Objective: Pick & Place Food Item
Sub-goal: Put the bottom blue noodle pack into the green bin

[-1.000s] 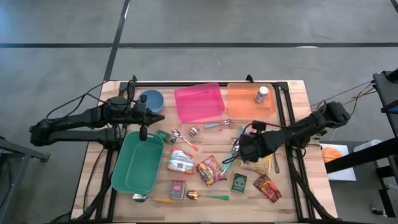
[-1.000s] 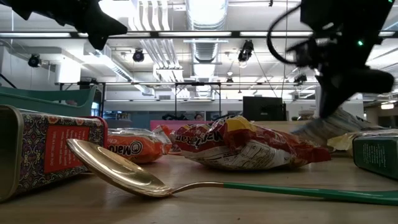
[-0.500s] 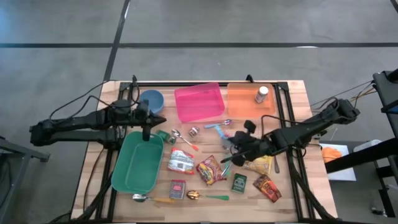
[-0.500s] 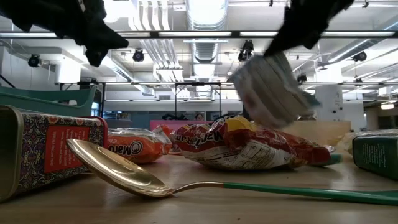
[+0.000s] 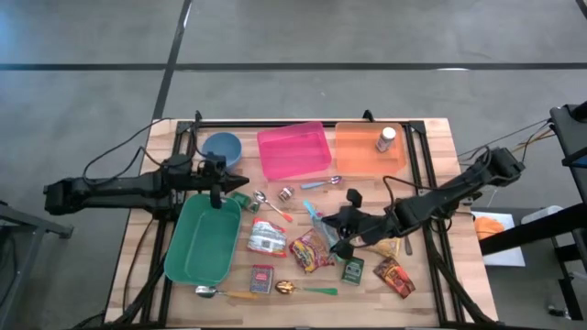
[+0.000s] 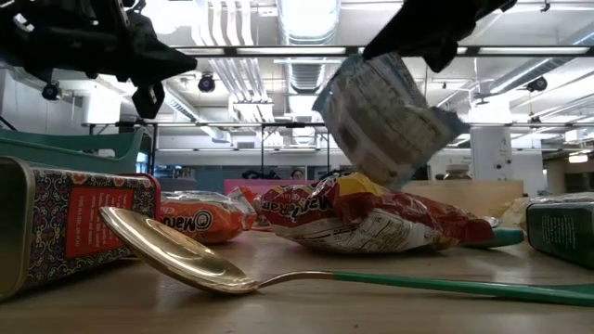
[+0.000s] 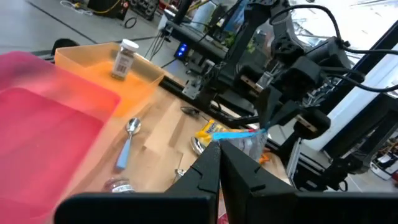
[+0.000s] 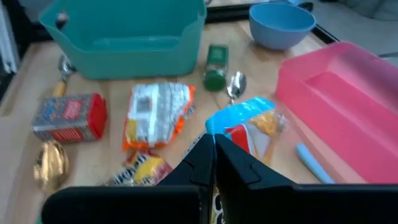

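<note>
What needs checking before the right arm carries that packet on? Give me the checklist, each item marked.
1. Right gripper shut on the blue-topped snack packet: ok.
2. Packet lifted clear of the noodle packs on the table: ok.
3. Green bin free to take it: ok.
4. Pink bin free to take it: ok.
5. Left gripper, shut, hovers over the green bin's rim, out of the way: not ok.
6. Grip firm enough for the carry: cannot tell.

- Teal bin (image 5: 204, 242), pink bin (image 5: 293, 151), orange bin (image 5: 369, 149).
- Blue bowl (image 5: 223, 146).
- Pale wood bench (image 5: 431, 137).
- Blue-topped clear packet (image 8: 249, 127) with red and yellow inside.
- Gold spoon (image 6: 176, 250) with a green handle.
- Red patterned tin (image 6: 65, 223).
</note>
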You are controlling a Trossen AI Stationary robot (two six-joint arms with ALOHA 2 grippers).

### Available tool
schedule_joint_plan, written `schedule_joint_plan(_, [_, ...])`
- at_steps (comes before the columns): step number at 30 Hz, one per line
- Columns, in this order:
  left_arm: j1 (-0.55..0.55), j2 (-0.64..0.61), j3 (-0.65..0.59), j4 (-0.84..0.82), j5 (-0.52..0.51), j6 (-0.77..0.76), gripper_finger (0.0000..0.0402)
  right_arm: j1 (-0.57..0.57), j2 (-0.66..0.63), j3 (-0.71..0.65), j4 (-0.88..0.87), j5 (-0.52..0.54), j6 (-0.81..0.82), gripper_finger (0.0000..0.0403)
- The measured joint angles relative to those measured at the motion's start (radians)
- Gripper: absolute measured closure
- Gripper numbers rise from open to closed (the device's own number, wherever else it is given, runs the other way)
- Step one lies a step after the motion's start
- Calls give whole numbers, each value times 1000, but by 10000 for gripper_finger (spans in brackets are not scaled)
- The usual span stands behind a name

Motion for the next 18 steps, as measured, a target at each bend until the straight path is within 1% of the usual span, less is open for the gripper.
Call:
schedule_joint_plan(3, [-1, 0, 0, 12, 0, 0, 388, -9, 13, 0, 36, -40, -7, 395])
schedule_joint_plan(8, [-30, 3, 0, 36, 0, 0, 388, -13, 16, 0, 51, -42, -8, 395])
schedule_joint_plan(11, [-46, 18, -2, 77, -1, 1, 388, -13, 16, 0, 88, -42, -20, 395])
schedule_joint_plan(15, [-70, 74, -2, 149, -3, 1, 388, -13, 16, 0, 138, -42, -48, 395])
schedule_joint_plan(18, [-81, 136, -2, 217, -4, 1, 388, -13, 16, 0, 144, -43, -49, 395])
